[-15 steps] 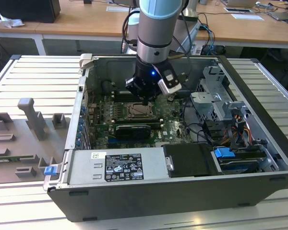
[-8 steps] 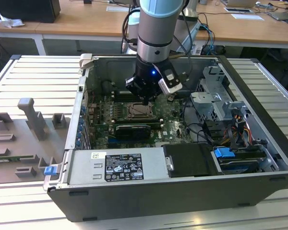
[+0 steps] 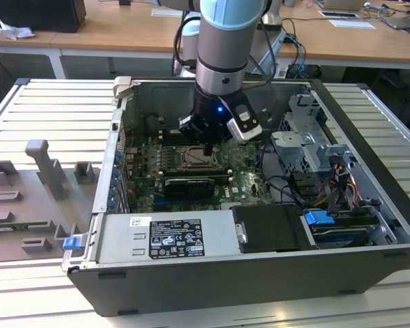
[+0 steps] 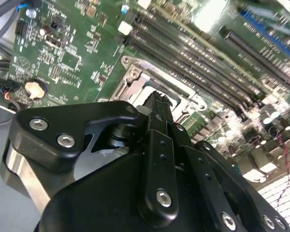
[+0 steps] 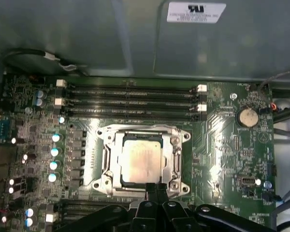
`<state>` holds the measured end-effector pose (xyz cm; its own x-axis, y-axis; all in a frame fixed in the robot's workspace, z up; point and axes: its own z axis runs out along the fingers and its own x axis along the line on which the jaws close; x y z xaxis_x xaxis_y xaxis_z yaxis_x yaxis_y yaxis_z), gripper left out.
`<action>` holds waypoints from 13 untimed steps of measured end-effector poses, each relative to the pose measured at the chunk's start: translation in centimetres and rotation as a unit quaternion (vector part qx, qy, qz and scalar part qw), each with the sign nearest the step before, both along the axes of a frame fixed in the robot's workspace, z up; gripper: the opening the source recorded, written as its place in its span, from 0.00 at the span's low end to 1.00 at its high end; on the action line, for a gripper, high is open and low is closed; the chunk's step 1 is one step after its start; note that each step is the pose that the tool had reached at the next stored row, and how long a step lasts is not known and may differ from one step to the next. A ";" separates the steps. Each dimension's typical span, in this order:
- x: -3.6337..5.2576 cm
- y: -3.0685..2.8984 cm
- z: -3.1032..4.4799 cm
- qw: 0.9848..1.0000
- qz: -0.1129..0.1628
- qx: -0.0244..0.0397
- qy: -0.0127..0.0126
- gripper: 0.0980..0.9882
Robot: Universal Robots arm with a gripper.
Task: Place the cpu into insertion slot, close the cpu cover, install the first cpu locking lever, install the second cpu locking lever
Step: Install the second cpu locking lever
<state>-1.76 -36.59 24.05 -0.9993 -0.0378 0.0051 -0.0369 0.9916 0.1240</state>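
1. The black gripper (image 3: 208, 145) hangs inside the open grey computer case (image 3: 260, 273), its fingers pressed together with nothing between them.
2. The pale silver-beige square cpu (image 5: 140, 162) sits in the silver-rimmed insertion slot (image 5: 102, 180) on the green circuit board (image 5: 227, 145).
3. The thin silver cpu cover (image 5: 175, 162) lies closed around the chip.
4. The fingertips are just beside the slot's edge.
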 end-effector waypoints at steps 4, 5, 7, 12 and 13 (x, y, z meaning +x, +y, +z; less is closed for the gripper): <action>-0.35 -0.92 -0.04 1.000 0.000 0.011 0.000 0.01; -0.51 -1.35 -0.05 1.000 0.000 0.013 0.000 0.01; -0.94 -1.85 -0.05 1.000 0.000 0.014 0.000 0.01; -2.95 -2.04 -0.29 1.000 0.000 0.015 0.000 0.01; -3.17 -2.05 -0.41 1.000 0.000 0.015 0.000 0.01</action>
